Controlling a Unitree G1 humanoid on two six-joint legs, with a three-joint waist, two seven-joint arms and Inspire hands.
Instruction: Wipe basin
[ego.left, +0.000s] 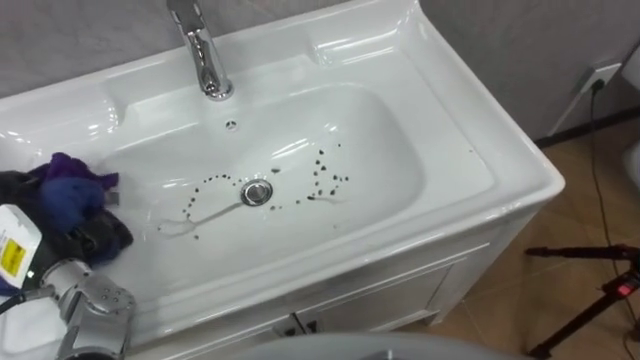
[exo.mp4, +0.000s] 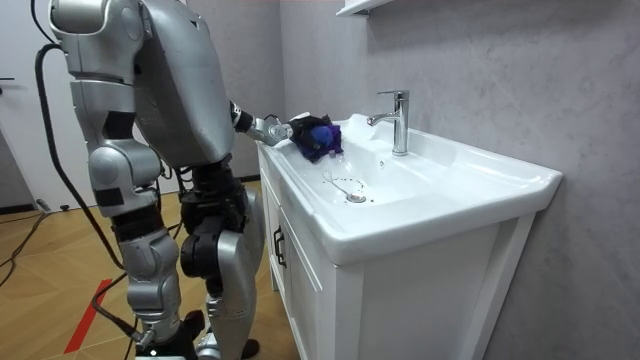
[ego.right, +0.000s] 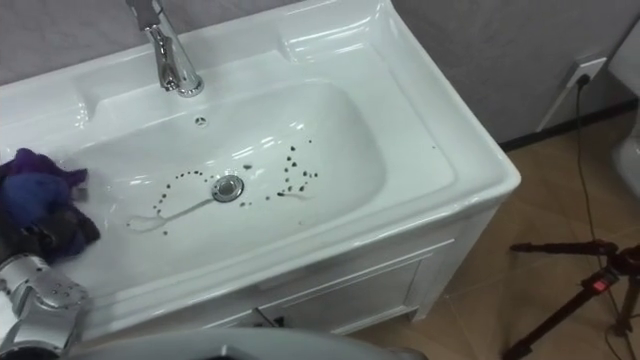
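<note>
- The left hand seems to be curled round a bunched purple-blue wiping cloth, gathered so it can scrub.
- To the hand's right lies the glossy white ceramic basin. Dark specks dot it around the round metal drain, not yet wiped.

No word, number or sign can be read anywhere here. The one printed thing is the white tag with a yellow patch, at the back of the left hand by the left edge of the left eye view (its print is there as fine dark marks, but too small to make out).
</note>
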